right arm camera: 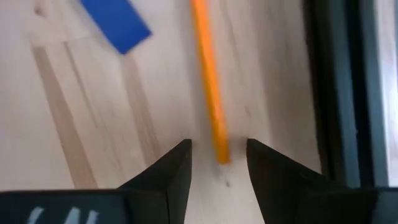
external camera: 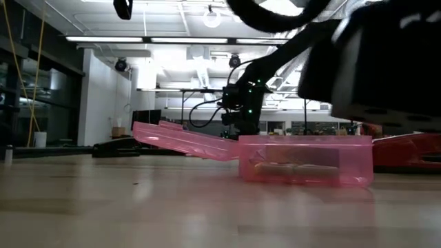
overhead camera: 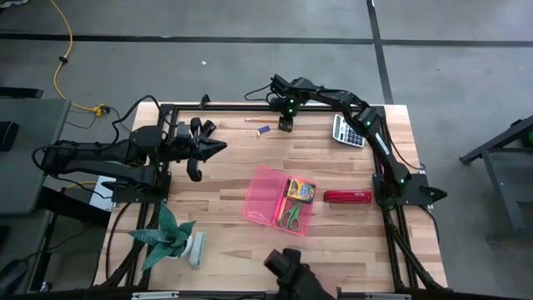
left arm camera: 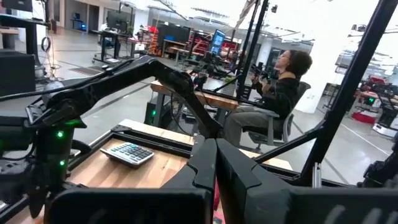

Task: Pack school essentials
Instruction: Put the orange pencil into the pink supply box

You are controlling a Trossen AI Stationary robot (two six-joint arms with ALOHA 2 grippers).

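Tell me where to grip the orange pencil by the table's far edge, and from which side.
Grip the orange pencil across its thin shaft near the closest end, from straight above. It lies flat on the table, beside the blue eraser, and the open right gripper already straddles that end.

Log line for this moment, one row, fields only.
right gripper: open, straddling orange pencil end, far edge | left gripper: shut, idle | pink case: open, scissors and crayon box inside

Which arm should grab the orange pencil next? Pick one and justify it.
Right. The right gripper hangs open directly over the orange pencil at the table's far edge, while the left gripper waits away from it.
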